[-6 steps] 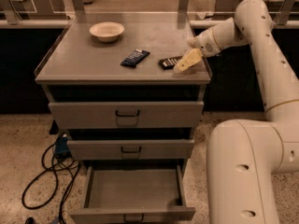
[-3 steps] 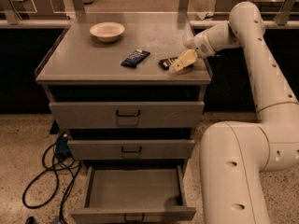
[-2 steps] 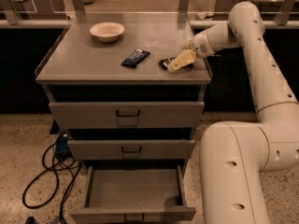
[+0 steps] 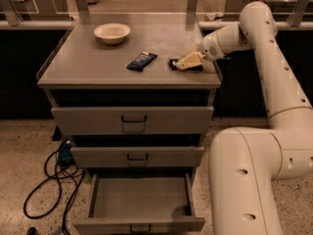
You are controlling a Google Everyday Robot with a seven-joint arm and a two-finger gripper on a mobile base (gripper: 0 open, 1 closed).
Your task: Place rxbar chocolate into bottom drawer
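The rxbar chocolate (image 4: 196, 68), a small dark flat bar, lies on the cabinet top (image 4: 98, 62) near its right front corner. My gripper (image 4: 184, 63) reaches in from the right and sits low over the bar, covering most of it and touching or nearly touching it. The bottom drawer (image 4: 142, 225) is pulled open at the foot of the cabinet, directly below. The two drawers above it are closed.
A dark blue bar (image 4: 142, 60) lies left of the gripper in the middle of the top. A cream bowl (image 4: 112, 33) stands at the back left. Black cables (image 4: 51, 177) lie on the floor left of the cabinet. My arm's large white body (image 4: 244, 180) stands right of the drawers.
My gripper has slid a little to the left along the cabinet top and now lies over the dark bar. The dark bar has shifted slightly; the blue bar and bowl have not moved.
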